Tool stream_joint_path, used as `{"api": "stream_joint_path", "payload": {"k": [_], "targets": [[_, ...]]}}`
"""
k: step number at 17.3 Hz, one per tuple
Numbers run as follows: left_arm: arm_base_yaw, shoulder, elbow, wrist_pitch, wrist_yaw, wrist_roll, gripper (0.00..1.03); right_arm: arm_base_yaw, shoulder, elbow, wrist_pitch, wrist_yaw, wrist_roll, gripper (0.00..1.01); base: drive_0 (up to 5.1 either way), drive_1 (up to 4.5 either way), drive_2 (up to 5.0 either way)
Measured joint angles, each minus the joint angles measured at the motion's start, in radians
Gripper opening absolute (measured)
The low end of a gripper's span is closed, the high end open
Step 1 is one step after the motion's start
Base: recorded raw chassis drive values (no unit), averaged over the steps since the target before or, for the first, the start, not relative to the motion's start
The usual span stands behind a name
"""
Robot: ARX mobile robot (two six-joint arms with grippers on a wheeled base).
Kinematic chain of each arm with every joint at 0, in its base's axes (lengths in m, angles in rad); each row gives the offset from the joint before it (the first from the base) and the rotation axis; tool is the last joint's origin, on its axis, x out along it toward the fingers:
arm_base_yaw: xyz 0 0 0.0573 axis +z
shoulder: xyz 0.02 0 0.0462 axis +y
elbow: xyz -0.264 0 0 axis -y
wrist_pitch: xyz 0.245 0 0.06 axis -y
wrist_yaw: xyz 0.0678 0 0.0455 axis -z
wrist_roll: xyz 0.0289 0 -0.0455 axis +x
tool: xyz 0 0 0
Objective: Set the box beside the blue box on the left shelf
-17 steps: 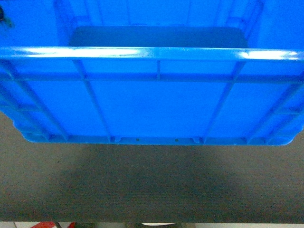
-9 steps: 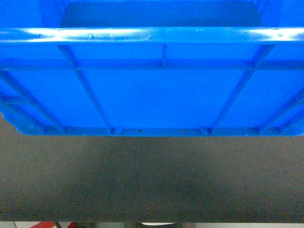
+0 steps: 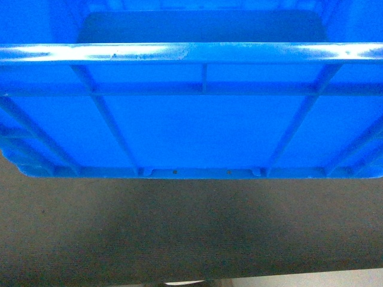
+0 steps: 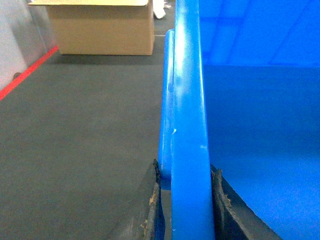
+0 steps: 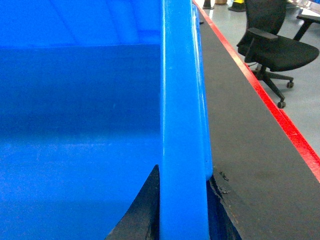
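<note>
The box, a big bright-blue ribbed crate, fills the upper head view and hangs above the dark tabletop. Its thick rim runs up the middle of the left wrist view, and my left gripper is shut on it, one black finger outside, one inside. On the opposite wall my right gripper is shut on the rim the same way. The crate's inside is smooth and bare. The left shelf and the other blue box are out of view.
A dark grey tabletop lies under the crate. A cardboard box stands on the table ahead on the left, beside the table's red edge. On the right are the table's red edge and a black office chair.
In the head view the crate first moved up and closer, then dropped slightly; more of its inside floor shows now. Both grippers stay on its rim.
</note>
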Motion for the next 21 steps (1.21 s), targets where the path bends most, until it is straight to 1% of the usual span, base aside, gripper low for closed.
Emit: {"api": "stream_joint_path", "payload": {"k": [21], "targets": [[0.0,0.0,0.0,0.0,0.0,0.001,0.17,0.0,0.0,0.0,0.0,0.0,-0.003,0.18,-1.5,-1.47,-1.5]]}}
